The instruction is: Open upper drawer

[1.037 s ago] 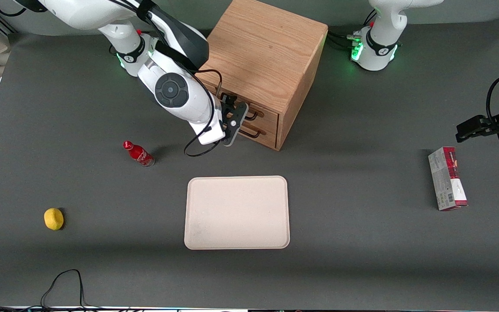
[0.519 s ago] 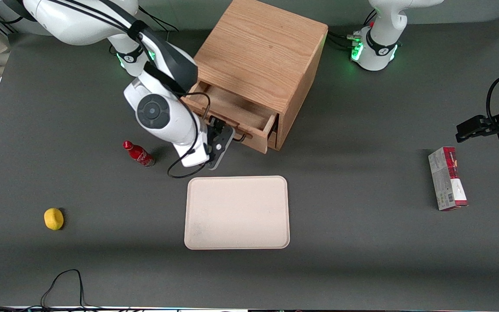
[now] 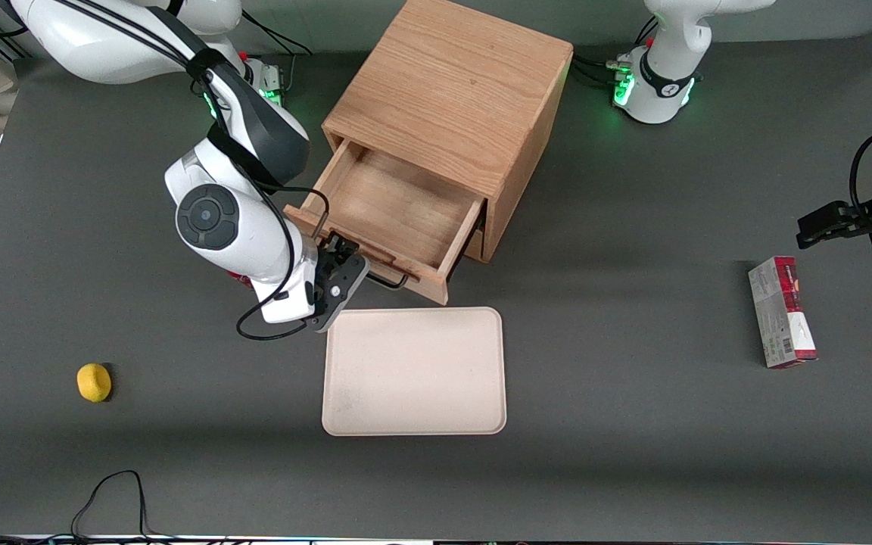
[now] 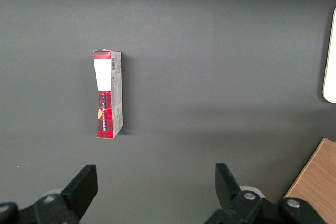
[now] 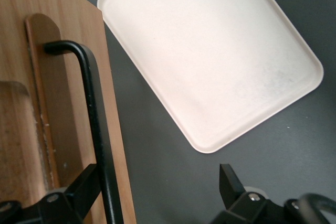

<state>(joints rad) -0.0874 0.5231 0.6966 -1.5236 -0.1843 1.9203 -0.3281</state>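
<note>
Though partly hidden, claw (image 3: 343, 266) at oak upper drawer's (image 3: 398, 208) thin black bar.

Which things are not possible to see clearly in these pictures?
- Lower drawer: in the front view the pulled-out upper drawer covers it.
- Red bottle: front view, hidden by the working arm.
- Upper drawer's handle: right wrist view, cut by the picture edge at the gripper, whose fingers are open around it.

1. The right arm (image 3: 228, 219) is reaching down from the upper left of the front view.
2. Its gripper (image 3: 341, 265) is sitting left of centre, fingers (image 5: 79, 192) spread apart.
</note>
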